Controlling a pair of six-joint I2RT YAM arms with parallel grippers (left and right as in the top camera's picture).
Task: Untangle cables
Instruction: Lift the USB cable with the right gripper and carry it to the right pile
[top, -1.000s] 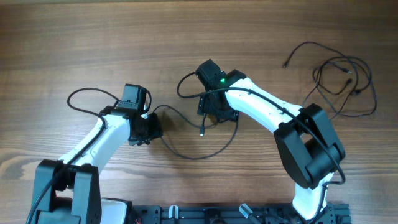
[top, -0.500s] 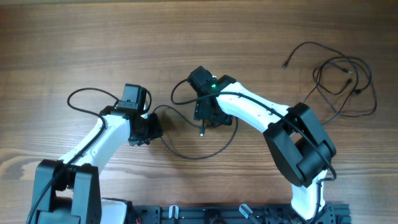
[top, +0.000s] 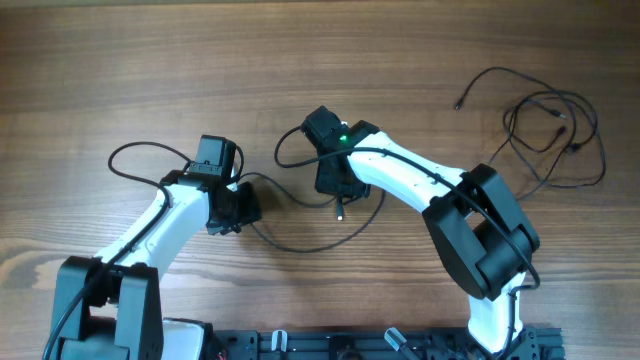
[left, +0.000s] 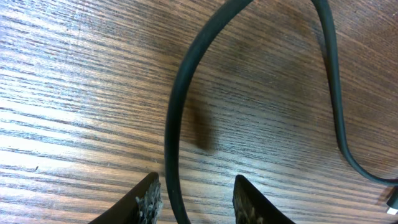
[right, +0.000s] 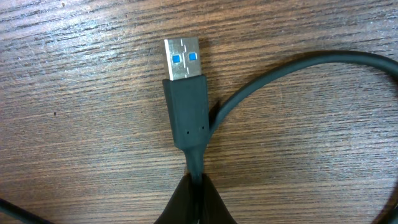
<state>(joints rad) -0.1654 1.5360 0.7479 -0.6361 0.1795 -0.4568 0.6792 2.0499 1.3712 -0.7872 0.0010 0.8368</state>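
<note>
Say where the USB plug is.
In the right wrist view, the USB plug lies on the table just ahead of the right gripper, shut on its cable; overhead, it is near centre.

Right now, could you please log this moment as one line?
right hand: shut on USB cable behind plug | left hand: open, straddling black cord

A black cable (left: 171, 124) is shown on a brown, streaky wood-grain table (top: 120, 60); its black USB plug (right: 186, 106) is tipped with silver and marked by two blue squares.
</note>
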